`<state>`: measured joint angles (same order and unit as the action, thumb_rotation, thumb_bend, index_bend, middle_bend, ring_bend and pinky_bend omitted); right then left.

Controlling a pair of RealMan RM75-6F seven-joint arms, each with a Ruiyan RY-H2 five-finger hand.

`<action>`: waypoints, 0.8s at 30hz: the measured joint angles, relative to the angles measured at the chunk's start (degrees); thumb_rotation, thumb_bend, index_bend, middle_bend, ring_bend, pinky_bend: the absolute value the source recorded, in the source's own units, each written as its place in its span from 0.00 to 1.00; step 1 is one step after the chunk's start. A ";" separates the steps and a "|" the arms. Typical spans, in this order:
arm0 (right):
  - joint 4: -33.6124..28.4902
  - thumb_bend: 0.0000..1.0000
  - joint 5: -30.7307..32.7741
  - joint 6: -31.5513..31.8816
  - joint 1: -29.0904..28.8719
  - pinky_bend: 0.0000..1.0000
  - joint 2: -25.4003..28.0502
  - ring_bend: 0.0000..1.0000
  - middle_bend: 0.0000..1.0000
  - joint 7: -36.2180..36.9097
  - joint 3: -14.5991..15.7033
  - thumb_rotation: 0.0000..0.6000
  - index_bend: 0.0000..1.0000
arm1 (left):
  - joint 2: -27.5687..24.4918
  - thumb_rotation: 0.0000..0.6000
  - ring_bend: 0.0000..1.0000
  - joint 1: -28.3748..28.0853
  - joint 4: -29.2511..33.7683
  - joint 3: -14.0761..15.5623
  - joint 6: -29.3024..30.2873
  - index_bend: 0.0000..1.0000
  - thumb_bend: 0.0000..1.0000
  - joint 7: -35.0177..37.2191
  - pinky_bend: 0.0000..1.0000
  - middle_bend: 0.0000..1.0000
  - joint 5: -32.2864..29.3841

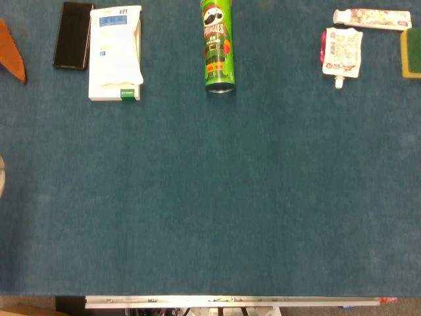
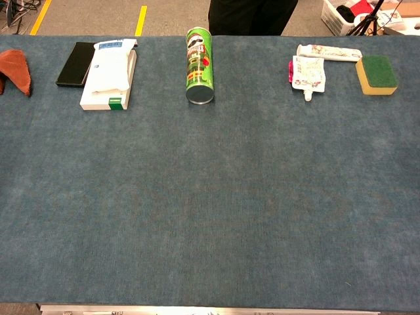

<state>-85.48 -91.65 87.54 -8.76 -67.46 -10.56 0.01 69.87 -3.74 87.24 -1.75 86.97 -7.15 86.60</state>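
Note:
Only a sliver of the left hand shows at the left edge of the head view, and neither hand shows in the chest view. A green Pringles can [image 1: 218,45] [image 2: 199,65] lies on its side at the far middle of the blue table [image 1: 210,197] [image 2: 210,197]. Left of it sits a white packet on a white box [image 1: 116,52] [image 2: 109,73], with a black phone [image 1: 72,35] [image 2: 74,63] beside it. At the far right lie a spouted pouch [image 1: 342,54] [image 2: 307,73], a toothpaste tube [image 1: 371,18] [image 2: 328,52] and a green and yellow sponge [image 1: 412,52] [image 2: 377,74].
A brown cloth [image 1: 12,58] [image 2: 16,71] lies at the far left edge. Beyond the table's far edge stand a person's dark legs [image 2: 252,16] and a white basket [image 2: 341,13]. The table's metal front rail [image 1: 230,301] runs along the near edge.

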 measured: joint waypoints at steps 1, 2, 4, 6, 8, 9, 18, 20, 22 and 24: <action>-0.10 0.20 -0.24 -0.06 0.03 0.08 0.01 0.18 0.30 0.03 0.05 1.00 0.36 | 0.00 1.00 0.51 0.01 0.03 0.07 -0.01 0.57 0.41 0.03 0.51 0.54 0.07; -0.10 0.20 -0.41 -0.06 0.06 0.08 -0.01 0.18 0.30 -0.07 0.07 1.00 0.36 | -0.04 1.00 0.51 0.03 0.11 0.11 0.01 0.57 0.41 0.05 0.51 0.54 0.14; -0.01 0.20 -0.72 -0.08 0.12 0.08 -0.16 0.18 0.30 -0.59 0.11 1.00 0.36 | -0.10 1.00 0.51 0.06 0.29 0.11 0.19 0.57 0.41 0.14 0.51 0.54 0.25; 0.05 0.20 -0.80 -0.30 0.15 0.08 -0.27 0.18 0.30 -0.92 0.11 1.00 0.36 | -0.18 1.00 0.51 0.08 0.59 0.11 0.22 0.57 0.41 0.31 0.51 0.54 0.28; 0.02 0.20 -0.70 -0.66 0.17 0.08 -0.25 0.18 0.30 -1.01 0.01 1.00 0.36 | -0.25 1.00 0.51 0.08 0.65 0.13 0.14 0.57 0.41 0.33 0.51 0.54 0.25; 0.01 0.20 -0.62 -0.74 0.18 0.08 -0.25 0.18 0.30 -1.07 -0.07 1.00 0.36 | -0.26 1.00 0.51 0.09 0.65 0.15 0.10 0.57 0.41 0.29 0.51 0.54 0.21; -0.68 0.03 -2.27 -0.41 0.24 0.08 -0.13 0.21 0.38 2.12 0.12 1.00 0.51 | -0.38 1.00 0.51 0.11 1.25 0.60 0.28 0.57 0.41 -0.10 0.51 0.54 1.11; -0.53 0.00 -3.28 0.29 0.20 0.08 -0.30 0.33 0.53 4.27 0.15 1.00 0.64 | -0.45 1.00 0.51 0.20 1.44 0.55 0.40 0.57 0.41 -0.17 0.51 0.54 0.97; -0.12 0.00 -4.20 1.10 0.20 0.08 -0.57 0.51 0.68 6.49 0.16 1.00 0.79 | -0.50 1.00 0.51 0.23 1.46 0.49 0.36 0.57 0.41 -0.12 0.51 0.54 0.78; 0.19 0.00 -4.90 1.69 0.20 0.08 -0.75 0.61 0.77 8.11 0.17 1.00 0.90 | -0.53 1.00 0.51 0.20 1.46 0.48 0.20 0.57 0.41 -0.17 0.51 0.54 0.68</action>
<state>-85.29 -96.55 89.23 -8.56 -68.21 -2.45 0.18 69.34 -3.54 88.70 -1.26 87.17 -7.32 87.29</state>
